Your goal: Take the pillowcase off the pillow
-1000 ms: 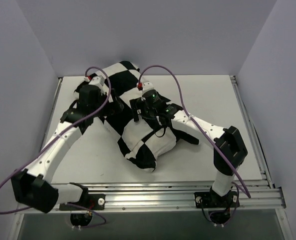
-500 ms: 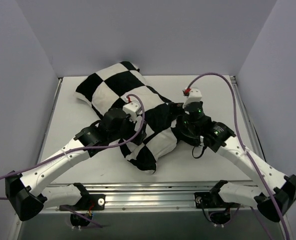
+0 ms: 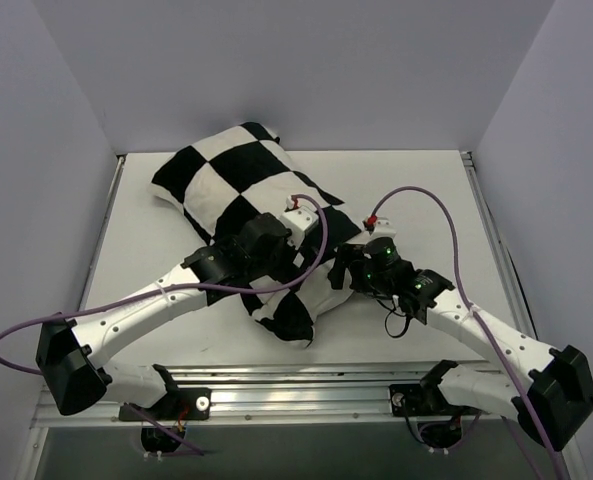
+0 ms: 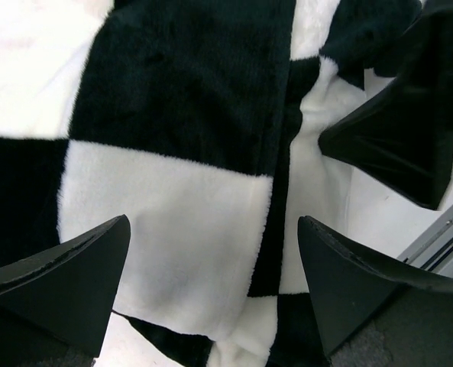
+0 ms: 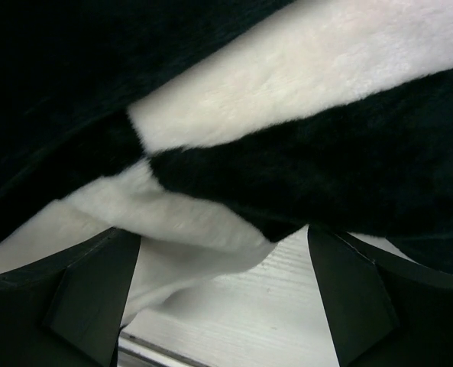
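Note:
The black and white checkered pillowcase [image 3: 231,180] lies diagonally from the back left to the front centre of the table, stuffed full. The plain white pillow is hidden inside it. My left gripper [image 3: 298,265] is open well above the near end of the pillowcase [image 4: 173,92], fingers apart over a white square, holding nothing. My right gripper [image 3: 342,272] is open at the right edge of that same end. In the right wrist view [image 5: 226,306] the pillowcase's fuzzy edge [image 5: 287,69] hangs just above the open gap, with bare table below. The right gripper's dark fingers [image 4: 394,145] show in the left wrist view.
The white table [image 3: 426,200] is walled at the back and both sides. A metal rail [image 3: 306,385] with the arm bases runs along the near edge. Purple cables loop over both arms. A smoother white fold [image 5: 173,252] shows under the pillowcase's edge.
Both arms have swung from over the middle of the pillowcase down toward its near end. The left gripper moved right and the right gripper moved right too, so they now face each other.

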Action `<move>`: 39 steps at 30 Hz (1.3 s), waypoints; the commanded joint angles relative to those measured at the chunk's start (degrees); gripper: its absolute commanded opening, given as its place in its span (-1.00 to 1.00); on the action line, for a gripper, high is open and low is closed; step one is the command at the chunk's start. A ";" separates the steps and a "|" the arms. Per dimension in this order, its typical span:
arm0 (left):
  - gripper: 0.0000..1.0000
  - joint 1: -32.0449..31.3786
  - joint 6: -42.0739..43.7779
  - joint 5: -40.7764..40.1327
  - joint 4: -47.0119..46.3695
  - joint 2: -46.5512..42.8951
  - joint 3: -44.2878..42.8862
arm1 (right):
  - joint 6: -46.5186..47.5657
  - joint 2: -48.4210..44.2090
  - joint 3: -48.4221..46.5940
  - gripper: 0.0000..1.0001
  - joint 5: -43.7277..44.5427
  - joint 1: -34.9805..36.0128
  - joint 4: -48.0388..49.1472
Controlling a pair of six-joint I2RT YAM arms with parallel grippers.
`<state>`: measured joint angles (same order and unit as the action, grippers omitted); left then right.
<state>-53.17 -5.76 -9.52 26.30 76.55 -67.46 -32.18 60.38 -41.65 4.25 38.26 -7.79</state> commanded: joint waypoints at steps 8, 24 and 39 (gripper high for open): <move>1.00 -0.27 3.12 -0.59 -2.66 5.18 -8.38 | 1.07 11.50 0.61 0.68 -4.24 -19.87 13.06; 1.00 -0.80 2.33 -4.27 -0.38 23.27 -28.23 | 4.23 10.64 -3.53 0.70 -10.22 -24.20 12.81; 0.51 -1.24 3.83 -12.27 4.10 32.17 -34.84 | 3.09 11.86 1.04 0.69 -16.29 -24.29 18.60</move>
<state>-54.08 -2.72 -18.20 29.17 108.29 -99.42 -28.69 71.88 -42.00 -9.41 13.89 7.94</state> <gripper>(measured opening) 0.776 0.846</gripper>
